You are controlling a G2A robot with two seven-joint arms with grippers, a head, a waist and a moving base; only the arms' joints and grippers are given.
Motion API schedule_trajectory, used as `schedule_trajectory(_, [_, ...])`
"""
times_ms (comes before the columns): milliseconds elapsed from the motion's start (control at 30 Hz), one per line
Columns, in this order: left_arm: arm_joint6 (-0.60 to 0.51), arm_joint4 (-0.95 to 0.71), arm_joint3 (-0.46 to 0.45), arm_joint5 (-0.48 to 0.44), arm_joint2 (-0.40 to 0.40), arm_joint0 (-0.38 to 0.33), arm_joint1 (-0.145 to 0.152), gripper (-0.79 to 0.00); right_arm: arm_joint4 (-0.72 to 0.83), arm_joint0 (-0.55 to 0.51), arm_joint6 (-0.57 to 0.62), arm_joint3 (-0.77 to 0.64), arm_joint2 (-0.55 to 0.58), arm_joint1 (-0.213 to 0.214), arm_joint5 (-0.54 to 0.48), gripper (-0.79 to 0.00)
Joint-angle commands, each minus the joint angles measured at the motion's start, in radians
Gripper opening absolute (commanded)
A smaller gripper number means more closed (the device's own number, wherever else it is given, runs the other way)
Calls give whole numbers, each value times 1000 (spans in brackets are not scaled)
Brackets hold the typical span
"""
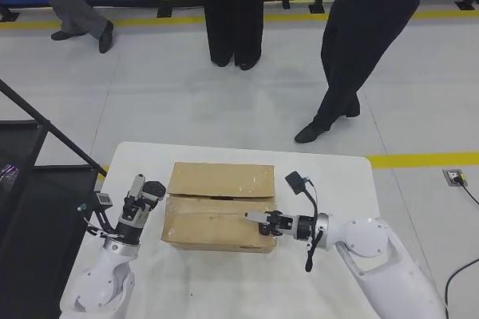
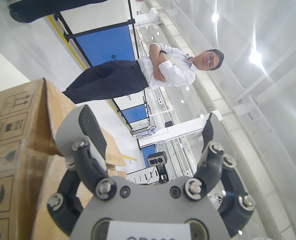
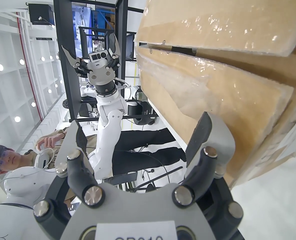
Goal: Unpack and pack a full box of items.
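A brown cardboard box (image 1: 215, 207) sits in the middle of the white table (image 1: 223, 279), its two top flaps folded down and covered in clear tape. A narrow gap runs along the seam between the flaps (image 3: 178, 48). My right gripper (image 1: 255, 217) is open and lies sideways over the box's front right top edge; in the right wrist view one of its fingers (image 3: 208, 131) is against the flap's edge. My left gripper (image 1: 144, 191) stands open and pointing upward just left of the box (image 2: 20, 126), apart from it and holding nothing. It is also in the right wrist view as the left gripper (image 3: 92, 53).
A black metal rack (image 1: 16, 159) stands off the table's left side. There is bare table in front of the box and to its right, behind my right arm.
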Motion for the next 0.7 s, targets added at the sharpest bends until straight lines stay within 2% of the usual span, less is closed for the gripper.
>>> schedule_trajectory(0, [-2,-2,2,0,-2,-1,0,0,2,-4,5,-4,-1,1,5,0])
schedule_trajectory(333, [-18,-15,1,-5,-14,5,1,0,26,-46,20,-40,18,10,-21,0])
schedule_trajectory(667, [-26,-19,-13,-8,-20,19,1,0,42,-16,1,9,-21,3,-19,0])
